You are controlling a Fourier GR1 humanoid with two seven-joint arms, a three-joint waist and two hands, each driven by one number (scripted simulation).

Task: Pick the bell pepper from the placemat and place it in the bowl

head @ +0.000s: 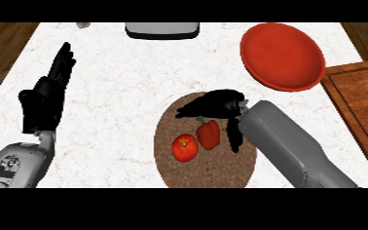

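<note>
R hand point(219, 105) over bell pepper point(208, 134) on placemat point(215, 170), not gripping.

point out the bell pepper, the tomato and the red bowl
bell pepper point(208, 134), head view, middle of its red body
tomato point(185, 148), head view, centre of its round top
red bowl point(282, 56), head view, bare inside of the dish

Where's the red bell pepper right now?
Head view, centre: the red bell pepper lies on the round brown placemat, right of the red tomato, just below the right hand.

One head view looks steeply down onto the counter point(122, 92).
</note>
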